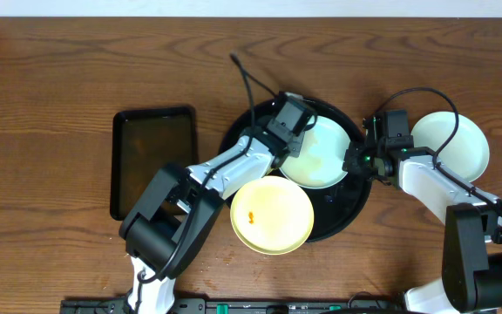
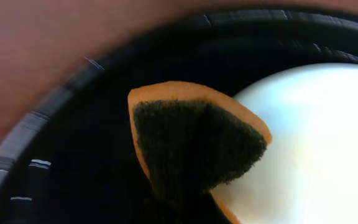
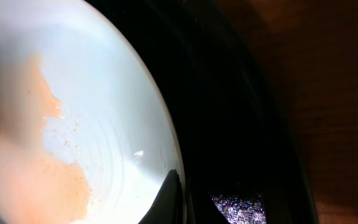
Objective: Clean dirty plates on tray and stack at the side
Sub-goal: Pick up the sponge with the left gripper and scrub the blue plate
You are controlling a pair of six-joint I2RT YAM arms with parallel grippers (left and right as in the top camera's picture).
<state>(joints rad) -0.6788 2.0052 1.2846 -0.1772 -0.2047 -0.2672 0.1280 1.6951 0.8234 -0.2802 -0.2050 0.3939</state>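
Left gripper (image 1: 298, 138), closed on a sponge (image 2: 194, 146), bears on the pale plate (image 1: 321, 157) inside the round tray (image 1: 340, 211) at mid frame overhead. Right gripper (image 1: 356, 162) pinches that plate's right rim, steadying it. Scrubbing is the step in hand, I judge. A yellow plate (image 1: 271, 215) with an orange spot (image 1: 251, 216) sits at the tray's lower edge. A third plate (image 1: 450, 144) lies on the desk (image 1: 50, 87) at far right (probably the stack's start). A rectangular tray (image 1: 153, 161) lies well left, no hindrance.

Left wrist: the sponge's dark pad overlaps the plate's edge.

Right wrist: an orange smear (image 3: 36, 174) covers the plate's left part, so more wiping comes before lifting it out.
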